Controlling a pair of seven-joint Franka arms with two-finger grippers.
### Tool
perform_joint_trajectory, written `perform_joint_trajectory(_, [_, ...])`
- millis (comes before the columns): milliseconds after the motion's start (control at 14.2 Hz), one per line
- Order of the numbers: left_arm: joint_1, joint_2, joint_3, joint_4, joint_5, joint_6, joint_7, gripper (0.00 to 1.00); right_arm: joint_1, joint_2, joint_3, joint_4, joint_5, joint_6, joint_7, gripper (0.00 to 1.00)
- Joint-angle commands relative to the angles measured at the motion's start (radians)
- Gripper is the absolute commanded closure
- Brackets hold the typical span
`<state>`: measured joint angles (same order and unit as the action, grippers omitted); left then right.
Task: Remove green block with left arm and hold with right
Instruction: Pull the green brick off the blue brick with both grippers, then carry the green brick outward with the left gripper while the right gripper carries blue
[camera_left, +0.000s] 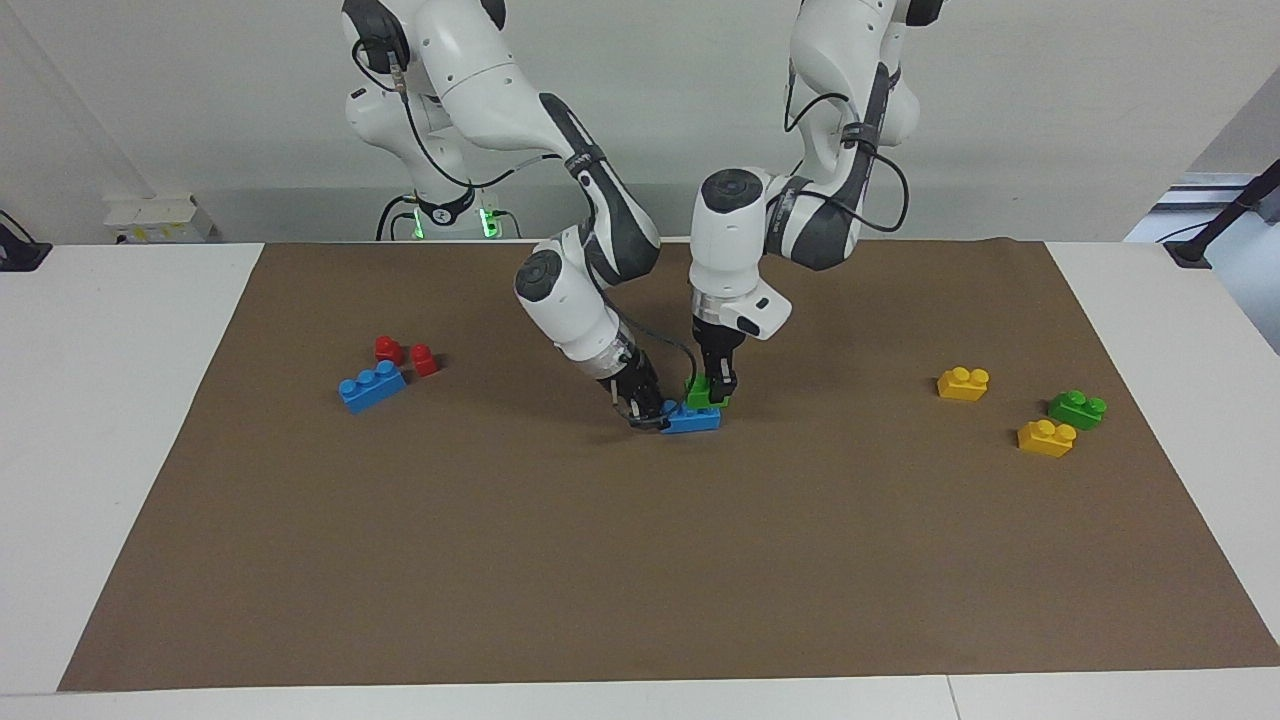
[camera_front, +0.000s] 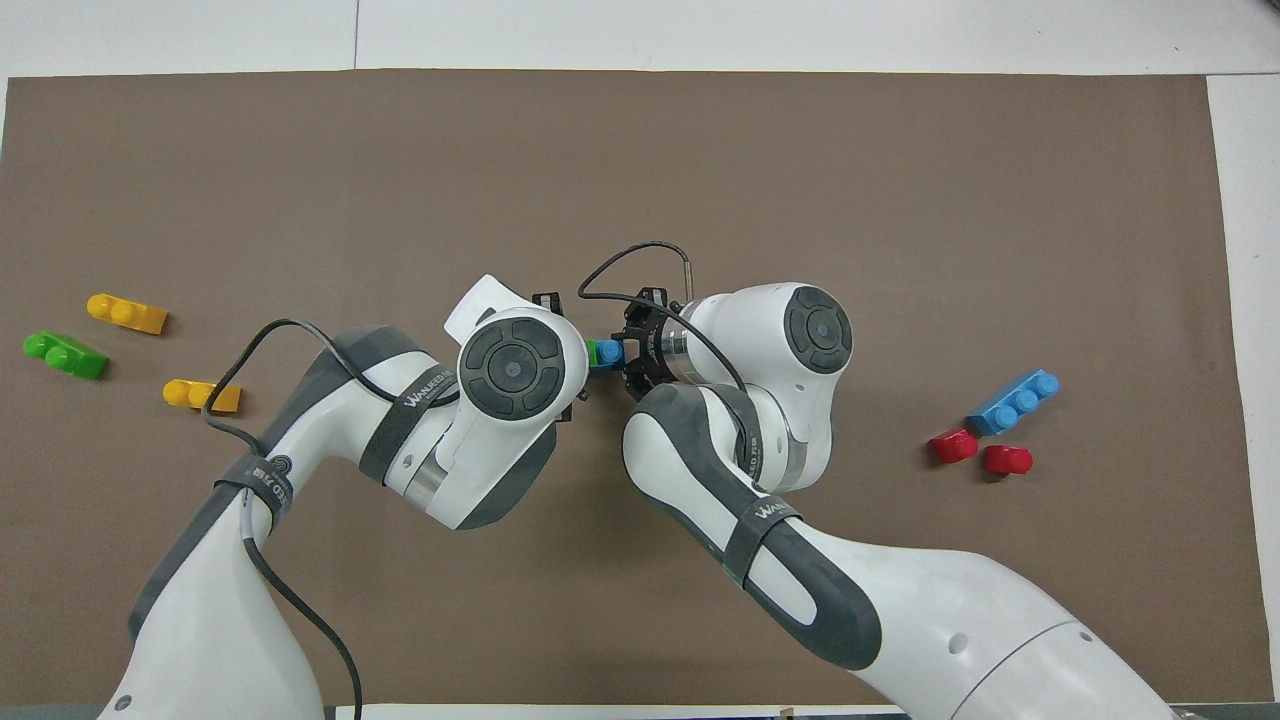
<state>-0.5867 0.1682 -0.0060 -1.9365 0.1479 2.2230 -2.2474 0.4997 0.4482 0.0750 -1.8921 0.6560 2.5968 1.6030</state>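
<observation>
Left claw (camera_left: 721, 388) hangs straight down at the middle of the brown mat (camera_left: 640, 560), its two black fingers pinching the green block (camera_left: 701, 393), which is being lifted off a blue brick (camera_left: 692, 419) lying on the mat. Right claw (camera_left: 645, 408) comes in at a slant from the right arm's end and clamps the end of that blue brick, pinning it down against the mat. From overhead, only a sliver of the green block (camera_front: 591, 353) and of the blue brick (camera_front: 605, 354) shows between the two wrist housings, which nearly meet above the two blocks. Toward the right arm's end of the table (camera_left: 120, 400) lies a longer blue three-stud brick (camera_left: 372, 385), with two small red bricks (camera_left: 407, 355) just beside it, nearer the robots. Toward the left arm's end, a second green block (camera_left: 1077, 408) lies with one yellow brick (camera_left: 1046, 437) just beside it, farther from the robots, and another yellow brick (camera_left: 963, 383) near them, a little closer to the middle.
</observation>
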Motion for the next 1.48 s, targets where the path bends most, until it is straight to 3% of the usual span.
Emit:
perform_joint_trajectory(0, [0.059,-0.105,-0.002,-0.003,-0.036,-0.104,0.119,1.0,-0.056,-0.002,0.002,0.011,0.016,-0.029,-0.041,1.0])
perform_joint_trajectory(211, [0.149,-0.122,0.0,0.027,-0.079,-0.189,0.354,1.0,-0.191,-0.023,-0.003,0.057,-0.007,-0.189,-0.171,1.0])
perform_joint_trajectory(773, [0.47,-0.102,0.004,0.034,-0.174,-0.137,0.947,1.0,-0.603,-0.078,-0.003,0.029,-0.082,-0.49,-0.566,1.0])
perform_joint_trajectory(1055, [0.585,-0.009,0.004,0.08,-0.171,-0.095,1.144,1.0,-0.751,-0.095,-0.011,-0.022,-0.119,-0.549,-0.742,1.0])
perform_joint_trajectory(1406, [0.636,0.147,0.004,0.135,-0.154,0.02,1.252,1.0,-0.794,-0.102,-0.012,-0.036,-0.136,-0.558,-0.756,1.0])
